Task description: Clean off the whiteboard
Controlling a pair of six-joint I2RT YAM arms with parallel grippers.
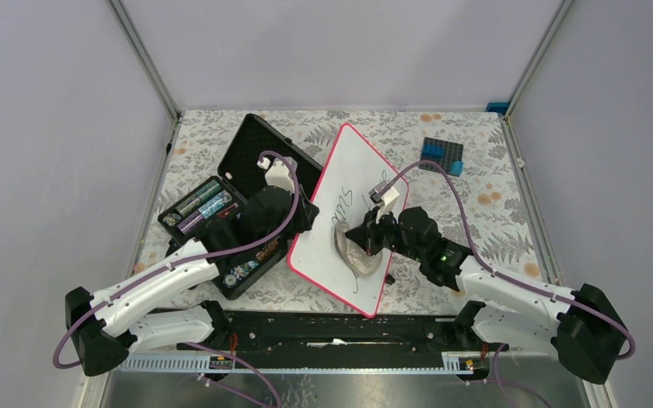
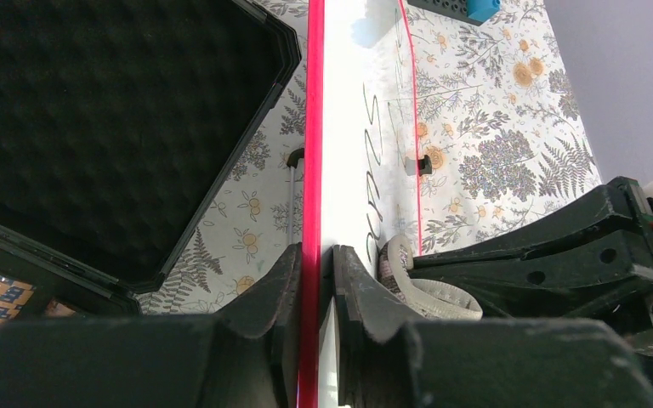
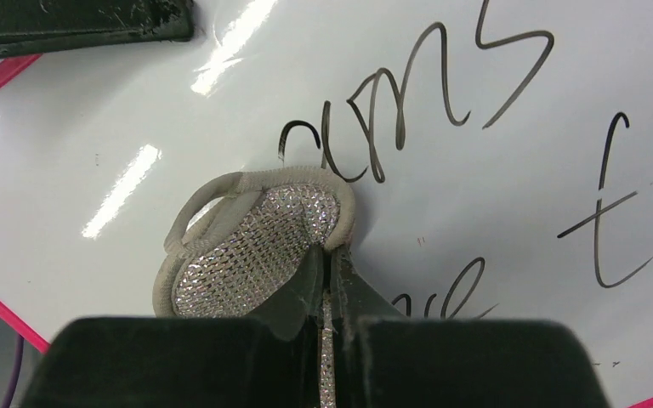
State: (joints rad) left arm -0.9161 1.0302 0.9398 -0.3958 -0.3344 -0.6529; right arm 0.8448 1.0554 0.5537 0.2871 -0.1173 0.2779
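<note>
Jaws: left gripper (image 2: 315, 255) clamps red-rimmed white whiteboard (image 2: 349, 127); right gripper (image 3: 327, 255) pinches round grey glittery pad (image 3: 247, 246), seemingly touching board; sweep across black handwriting (image 3: 408, 93).

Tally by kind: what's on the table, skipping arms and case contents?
whiteboard: 1
case: 1
cloth: 1
block: 1
total: 4

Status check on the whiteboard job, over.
Left gripper shut on whiteboard rim. Right gripper shut on grey sparkly pad, pressed to the board. Black writing not yet erased. Open black case beside it, not blocking.
</note>
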